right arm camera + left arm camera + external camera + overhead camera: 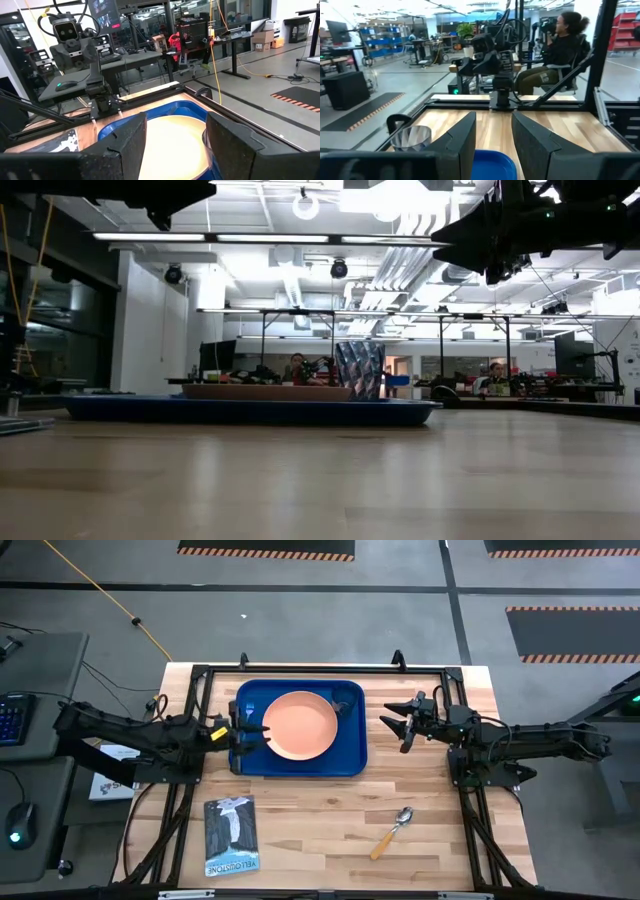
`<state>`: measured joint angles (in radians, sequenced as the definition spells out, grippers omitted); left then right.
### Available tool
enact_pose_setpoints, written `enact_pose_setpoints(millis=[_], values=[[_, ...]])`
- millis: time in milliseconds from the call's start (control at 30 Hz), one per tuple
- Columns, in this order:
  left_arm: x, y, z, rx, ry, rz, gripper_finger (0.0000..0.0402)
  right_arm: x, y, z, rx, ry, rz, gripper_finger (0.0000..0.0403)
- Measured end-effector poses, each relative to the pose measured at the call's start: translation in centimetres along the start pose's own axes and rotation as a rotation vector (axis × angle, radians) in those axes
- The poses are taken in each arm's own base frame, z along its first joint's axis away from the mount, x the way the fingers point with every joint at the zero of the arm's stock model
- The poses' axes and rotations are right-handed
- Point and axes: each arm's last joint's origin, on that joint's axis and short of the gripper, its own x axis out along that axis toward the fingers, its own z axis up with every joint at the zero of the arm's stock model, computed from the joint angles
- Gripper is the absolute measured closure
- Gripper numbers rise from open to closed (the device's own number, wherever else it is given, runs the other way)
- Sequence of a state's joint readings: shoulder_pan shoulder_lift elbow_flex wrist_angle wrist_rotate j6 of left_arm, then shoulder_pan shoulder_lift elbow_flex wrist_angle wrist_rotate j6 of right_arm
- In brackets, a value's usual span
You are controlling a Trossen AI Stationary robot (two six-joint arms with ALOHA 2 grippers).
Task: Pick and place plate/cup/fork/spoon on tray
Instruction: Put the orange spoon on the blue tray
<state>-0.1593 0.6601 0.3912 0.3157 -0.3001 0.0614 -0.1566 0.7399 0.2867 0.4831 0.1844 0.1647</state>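
The peach-orange plate (300,726) lies flat on the blue tray (350,762), and the dark see-through cup (345,700) stands upright in the tray's far right corner. The orange-handled spoon (392,832) lies on the table toward the near right. The fork lies in the tray, left of the plate. My left gripper (250,732) is open and empty above the tray's left edge. My right gripper (400,722) is open and empty above the table just right of the tray. The right wrist view shows the plate (172,145) ahead of the open fingers. The left wrist view shows the cup (412,137).
A dark booklet (231,836) lies on the table at the near left. A black frame (320,668) runs around the table's edges. People sit at desks in the room beyond (560,50). Bare wood lies between the tray and the spoon.
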Motion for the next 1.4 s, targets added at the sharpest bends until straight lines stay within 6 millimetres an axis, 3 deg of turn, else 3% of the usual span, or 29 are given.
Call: enact_pose_setpoints(millis=[733,867,967,1033,1133,1233,1400], values=[[0.1,0.2,0.0,0.030,0.007,0.065,0.0284,0.0,0.0,0.0,-0.008,0.001,0.002,0.0206],[0.1,0.2,0.0,0.022,0.006,0.065,0.0284,-0.1,0.8,0.7,0.074,-0.046,0.222,0.0206],[0.1,0.2,-0.1,0.022,0.007,0.065,0.0284,-0.5,2.7,1.2,0.066,-0.092,0.475,0.0206],[0.1,0.2,-0.1,0.022,0.007,0.065,0.0284,-0.6,4.3,1.3,0.016,-0.073,0.533,0.0206],[0.1,0.2,-0.1,0.023,0.009,0.065,0.0284,-0.2,6.8,1.5,-0.086,0.066,0.481,0.0206],[0.1,0.2,-0.1,0.024,0.012,0.064,0.0284,0.0,9.2,1.3,-0.160,0.322,0.406,0.0206],[0.1,0.2,-0.1,0.024,0.013,0.064,0.0284,-0.3,12.7,1.0,-0.121,0.746,0.312,0.0206]])
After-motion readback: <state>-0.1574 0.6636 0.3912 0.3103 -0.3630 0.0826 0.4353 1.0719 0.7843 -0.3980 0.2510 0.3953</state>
